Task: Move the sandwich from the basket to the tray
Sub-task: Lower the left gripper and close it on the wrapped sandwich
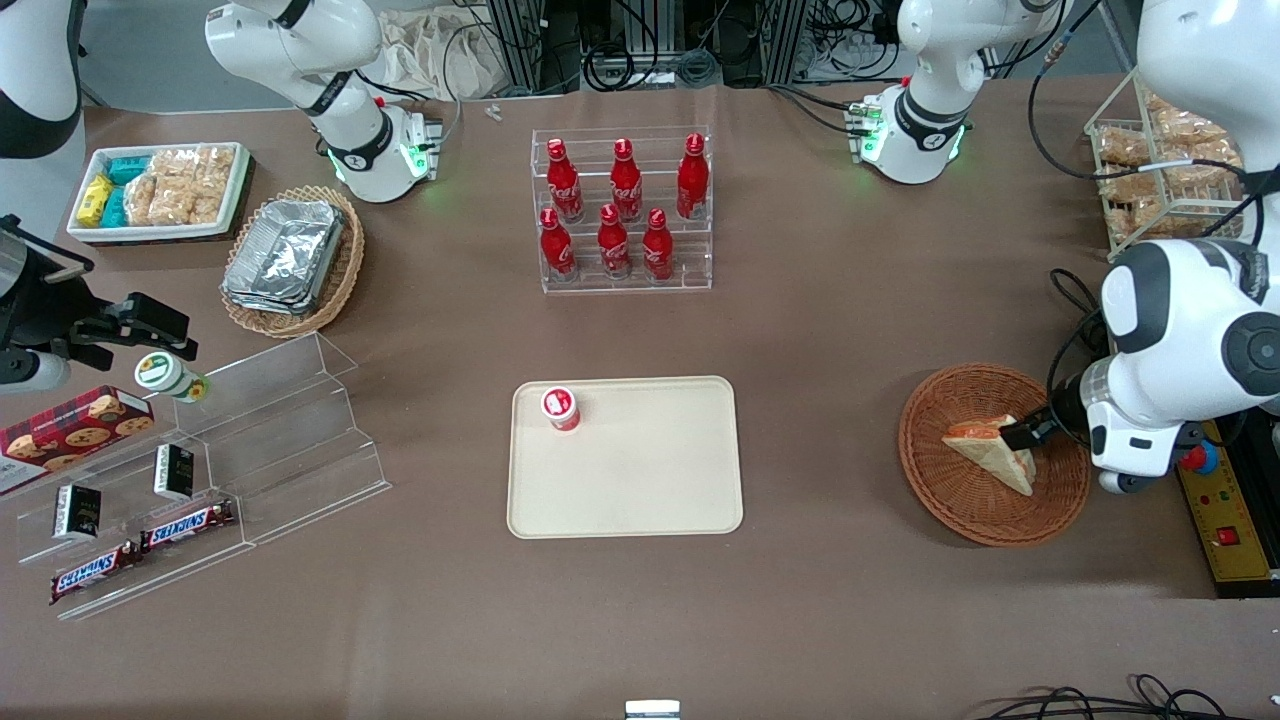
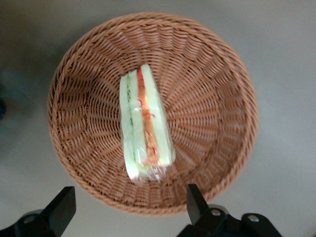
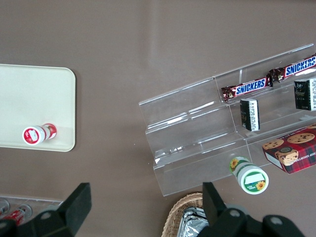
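Note:
The sandwich [image 2: 145, 126], a clear-wrapped white-bread wedge with orange and green filling, lies in the round reddish-brown wicker basket [image 2: 207, 89] toward the working arm's end of the table. My gripper [image 2: 129, 192] hovers open above the basket's rim, its two black fingers [image 2: 195, 197] spread wide with nothing between them. In the front view the gripper [image 1: 1022, 436] hangs just over the sandwich [image 1: 990, 450] inside the basket [image 1: 960, 510]. The beige tray [image 1: 640, 490] lies flat at the table's middle.
A small red-capped bottle [image 1: 561, 408] stands on the tray's corner. A rack of red cola bottles [image 1: 622, 210] stands farther from the camera than the tray. A wire snack rack [image 1: 1160, 170] and a yellow-black control box [image 1: 1235, 520] flank the basket.

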You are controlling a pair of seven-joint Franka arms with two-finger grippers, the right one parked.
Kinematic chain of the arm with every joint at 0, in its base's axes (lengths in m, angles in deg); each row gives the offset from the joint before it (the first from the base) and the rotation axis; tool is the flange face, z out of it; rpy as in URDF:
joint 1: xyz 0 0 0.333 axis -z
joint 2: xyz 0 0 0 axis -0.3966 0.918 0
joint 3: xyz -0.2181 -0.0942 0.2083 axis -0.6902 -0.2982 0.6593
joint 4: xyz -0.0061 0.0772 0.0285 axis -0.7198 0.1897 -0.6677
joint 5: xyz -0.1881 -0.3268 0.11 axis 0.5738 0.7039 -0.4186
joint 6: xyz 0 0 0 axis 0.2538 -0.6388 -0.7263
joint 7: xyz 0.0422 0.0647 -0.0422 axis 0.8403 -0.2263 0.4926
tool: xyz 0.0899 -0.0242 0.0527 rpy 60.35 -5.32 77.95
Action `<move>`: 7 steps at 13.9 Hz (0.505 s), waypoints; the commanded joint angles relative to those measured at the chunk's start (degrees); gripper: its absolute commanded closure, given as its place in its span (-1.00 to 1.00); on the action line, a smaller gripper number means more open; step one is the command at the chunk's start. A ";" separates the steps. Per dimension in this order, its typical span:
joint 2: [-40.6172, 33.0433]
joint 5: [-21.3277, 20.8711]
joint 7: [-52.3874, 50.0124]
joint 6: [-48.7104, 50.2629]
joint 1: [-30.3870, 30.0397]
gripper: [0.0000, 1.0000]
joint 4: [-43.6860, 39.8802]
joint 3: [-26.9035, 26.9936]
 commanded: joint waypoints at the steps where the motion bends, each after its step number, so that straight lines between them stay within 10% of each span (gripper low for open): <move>1: 0.08 -0.27 -3.20 -4.26 -0.63 -1.00 3.38 -0.32; 7: 2.18 -0.27 -6.10 -10.84 -0.72 -1.00 7.68 0.12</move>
